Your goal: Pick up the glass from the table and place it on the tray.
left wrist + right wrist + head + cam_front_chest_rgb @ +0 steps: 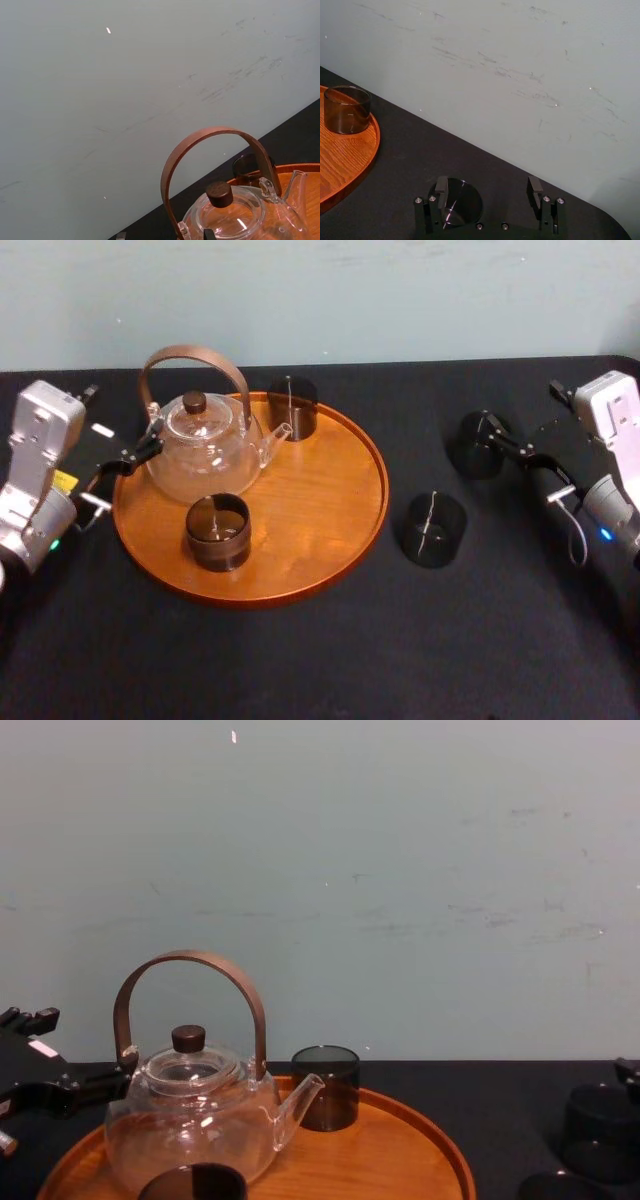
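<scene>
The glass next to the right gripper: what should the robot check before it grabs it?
1. Right gripper open: ok.
2. Far glass centred between its fingers: not ok, it sits close to one finger.
3. Far glass upright: ok.
4. Near glass apart from the gripper: ok.
5. Bare spot on the tray: ok, beside the teapot.
6. Left gripper out of the way: ok, at the tray's left rim by the teapot.
</scene>
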Available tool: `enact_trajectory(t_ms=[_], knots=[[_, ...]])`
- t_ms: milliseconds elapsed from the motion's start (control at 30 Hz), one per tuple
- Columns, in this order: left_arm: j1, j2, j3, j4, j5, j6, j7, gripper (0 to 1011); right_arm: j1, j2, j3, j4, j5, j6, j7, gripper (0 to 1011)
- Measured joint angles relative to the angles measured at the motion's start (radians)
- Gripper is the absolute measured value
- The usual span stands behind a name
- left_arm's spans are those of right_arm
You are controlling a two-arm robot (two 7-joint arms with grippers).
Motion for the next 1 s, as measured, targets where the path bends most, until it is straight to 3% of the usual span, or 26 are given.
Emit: enact_trajectory(t_ms=[1000], knots=[[0.000,0.000,0.000,0.000,0.000,0.000,0.000,1001,0.000,0.000,0.000,0.000,0.000,0.000,0.000,1007]])
